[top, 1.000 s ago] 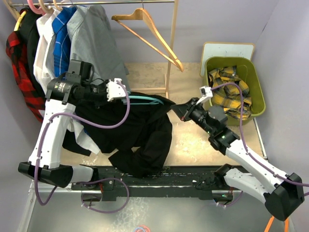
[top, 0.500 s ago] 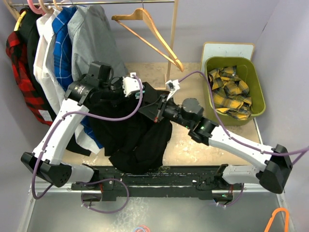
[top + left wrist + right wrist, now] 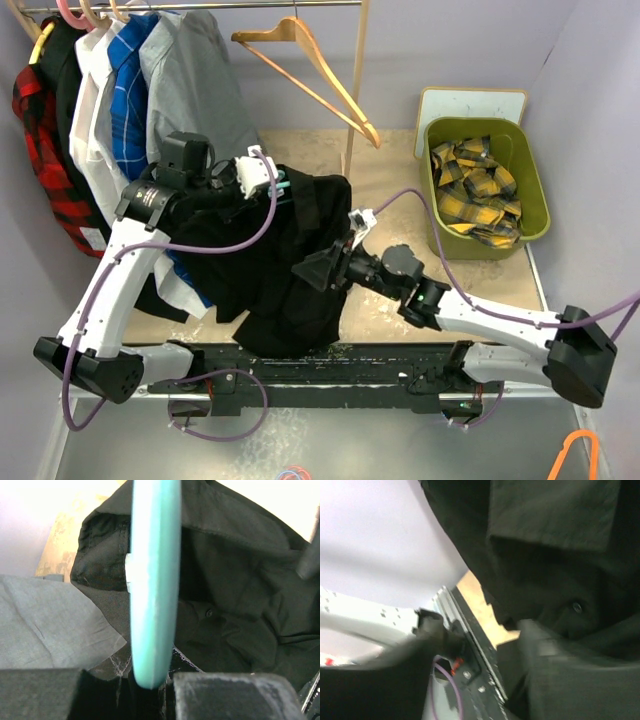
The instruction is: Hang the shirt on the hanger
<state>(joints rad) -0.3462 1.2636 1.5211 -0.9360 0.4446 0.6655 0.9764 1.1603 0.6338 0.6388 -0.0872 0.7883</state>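
In the top view my left gripper (image 3: 266, 179) holds the teal hanger (image 3: 284, 186) up above the table. The left wrist view shows that gripper (image 3: 152, 681) shut on the hanger (image 3: 155, 580), seen edge-on between the two dark fingers. The black shirt (image 3: 290, 260) drapes over the hanger and hangs down to the table's near edge; its collar and a button show behind the hanger (image 3: 235, 605). My right gripper (image 3: 308, 272) sits against the shirt's front, lower down. In the right wrist view its blurred jaws (image 3: 485, 655) stand apart with nothing between them, the shirt (image 3: 545, 555) just above and right.
A clothes rack at the back left carries several garments, among them a grey shirt (image 3: 190, 80). A wooden hanger (image 3: 310, 60) hangs beside the rack's post (image 3: 355, 100). A green bin (image 3: 535, 180) at the right holds a plaid garment (image 3: 480, 190). A black rail (image 3: 330, 362) runs along the near edge.
My right gripper swung left from the shirt's collar to its front, then opened, letting the fabric go. My left gripper shifted the hanger right and slightly up.
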